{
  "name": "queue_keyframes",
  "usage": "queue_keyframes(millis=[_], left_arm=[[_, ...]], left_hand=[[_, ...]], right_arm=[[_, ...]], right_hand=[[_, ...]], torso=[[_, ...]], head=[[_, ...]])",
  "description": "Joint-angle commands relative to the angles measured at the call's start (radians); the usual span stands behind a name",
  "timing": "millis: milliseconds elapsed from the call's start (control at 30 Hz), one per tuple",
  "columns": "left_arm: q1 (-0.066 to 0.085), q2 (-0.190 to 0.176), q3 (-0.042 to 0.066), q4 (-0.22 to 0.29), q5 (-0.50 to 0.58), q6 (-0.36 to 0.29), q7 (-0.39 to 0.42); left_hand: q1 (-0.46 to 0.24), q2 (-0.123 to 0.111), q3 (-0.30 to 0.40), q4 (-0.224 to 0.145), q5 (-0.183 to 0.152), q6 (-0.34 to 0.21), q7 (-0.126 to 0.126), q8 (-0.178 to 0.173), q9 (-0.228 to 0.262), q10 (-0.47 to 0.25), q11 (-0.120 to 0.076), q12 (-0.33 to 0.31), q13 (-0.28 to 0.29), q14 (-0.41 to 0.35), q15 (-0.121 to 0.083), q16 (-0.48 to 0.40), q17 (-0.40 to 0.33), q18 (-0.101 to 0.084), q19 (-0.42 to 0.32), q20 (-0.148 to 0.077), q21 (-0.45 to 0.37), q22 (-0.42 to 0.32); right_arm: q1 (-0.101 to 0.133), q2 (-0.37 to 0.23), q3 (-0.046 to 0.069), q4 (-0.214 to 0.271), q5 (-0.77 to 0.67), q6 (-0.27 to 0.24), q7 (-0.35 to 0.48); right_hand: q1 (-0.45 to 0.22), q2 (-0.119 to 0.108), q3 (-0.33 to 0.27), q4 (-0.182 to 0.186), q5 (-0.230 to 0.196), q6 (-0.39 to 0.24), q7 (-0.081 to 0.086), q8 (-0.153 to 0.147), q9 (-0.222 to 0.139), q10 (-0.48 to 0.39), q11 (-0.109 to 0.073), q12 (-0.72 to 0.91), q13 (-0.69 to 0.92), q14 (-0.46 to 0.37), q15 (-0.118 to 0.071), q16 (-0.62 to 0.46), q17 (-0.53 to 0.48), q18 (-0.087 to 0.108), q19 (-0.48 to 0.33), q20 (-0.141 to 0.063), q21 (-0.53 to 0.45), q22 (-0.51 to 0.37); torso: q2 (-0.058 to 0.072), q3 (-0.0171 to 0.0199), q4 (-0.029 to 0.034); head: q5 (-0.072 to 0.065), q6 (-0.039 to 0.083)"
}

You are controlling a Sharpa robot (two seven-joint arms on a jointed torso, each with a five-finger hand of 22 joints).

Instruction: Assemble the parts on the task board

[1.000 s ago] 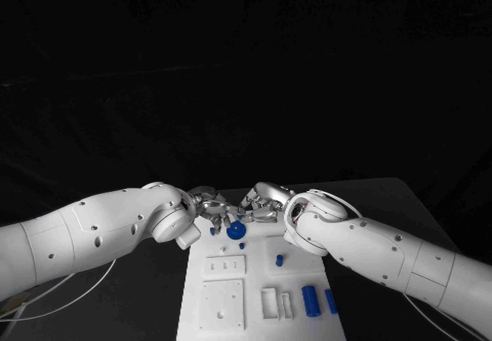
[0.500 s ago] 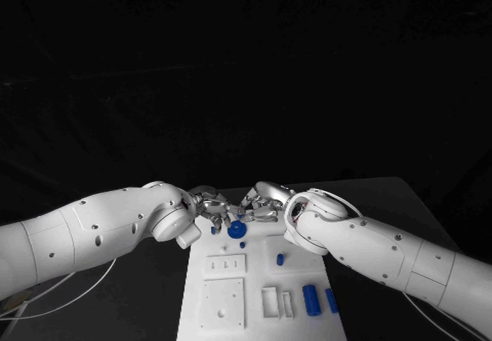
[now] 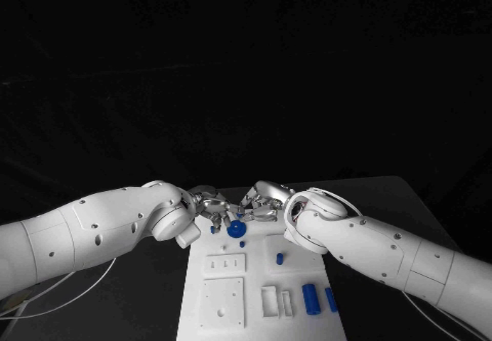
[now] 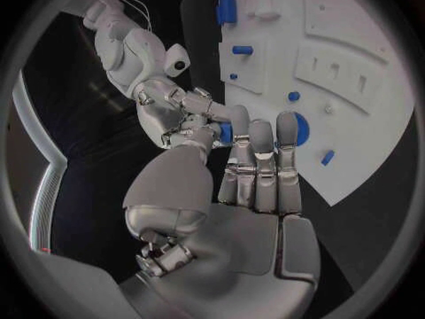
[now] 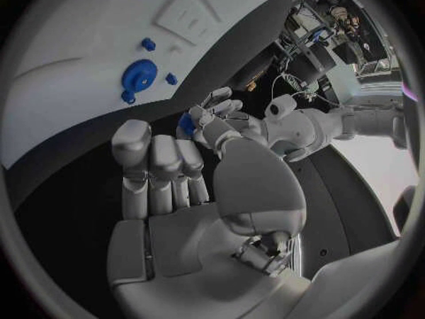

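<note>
Head view: left hand (image 3: 210, 207) and right hand (image 3: 261, 202) meet above blue disc (image 3: 237, 229). Right wrist view: small blue part (image 5: 187, 123) pinched by left hand; right hand's grip cannot be told.

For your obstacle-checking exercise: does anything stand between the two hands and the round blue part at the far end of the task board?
A small blue part does. The left hand and right hand meet just beyond the round blue part on the task board, with that small part between.

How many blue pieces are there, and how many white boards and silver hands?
Blue pieces on the board, head view: 6
Blue piece between the hands: 1
White task board: 1
Silver hands, left hand and right hand: 2
Total: 10
</note>
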Motion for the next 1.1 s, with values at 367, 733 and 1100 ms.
queue_keyframes(millis=[367,733,1100], left_arm=[[-0.001,-0.002,0.000,0.002,-0.020,0.022,-0.006],[-0.004,-0.010,-0.004,0.003,-0.107,0.026,-0.020],[-0.005,-0.032,-0.013,0.017,-0.217,0.030,-0.113]], left_hand=[[-0.019,0.001,0.160,-0.159,0.015,0.041,-0.029,0.006,0.216,0.011,-0.002,0.012,0.008,0.007,-0.007,0.006,0.009,-0.001,-0.003,-0.008,0.012,0.008],[-0.020,-0.002,0.164,-0.170,0.022,0.048,-0.030,0.004,0.211,0.016,-0.003,0.011,0.010,0.011,-0.009,0.007,0.013,0.001,-0.001,-0.010,0.016,0.011],[-0.027,-0.011,0.165,-0.184,0.047,0.068,-0.035,0.004,0.187,0.037,-0.009,0.003,0.008,0.028,-0.015,0.010,0.021,0.003,0.013,-0.016,0.021,0.014]], right_arm=[[0.001,-0.009,-0.002,-0.010,0.018,-0.023,0.019],[-0.008,-0.080,-0.003,0.009,0.081,-0.069,0.072],[-0.010,-0.180,0.006,0.003,0.171,-0.141,0.130]], right_hand=[[0.015,-0.045,-0.243,0.028,0.054,-0.300,0.050,-0.001,-0.007,-0.057,0.035,-0.054,-0.049,-0.016,0.024,-0.048,-0.034,0.029,0.028,0.027,-0.082,0.084],[0.069,-0.046,-0.411,0.085,0.078,-0.419,0.061,-0.008,-0.012,-0.096,0.046,-0.058,-0.095,-0.034,0.032,-0.068,-0.065,0.039,0.028,0.036,-0.169,0.076],[0.053,-0.025,-0.412,0.089,0.122,-0.351,0.055,-0.004,-0.010,-0.099,0.041,-0.069,-0.113,-0.033,0.029,-0.079,-0.078,0.040,0.029,0.035,-0.196,0.071]], torso=[[0.000,0.0000,0.0009],[0.000,0.0008,-0.0015],[0.000,0.0020,-0.0027]], head=[[0.000,-0.002],[0.014,-0.008],[0.025,-0.021]])
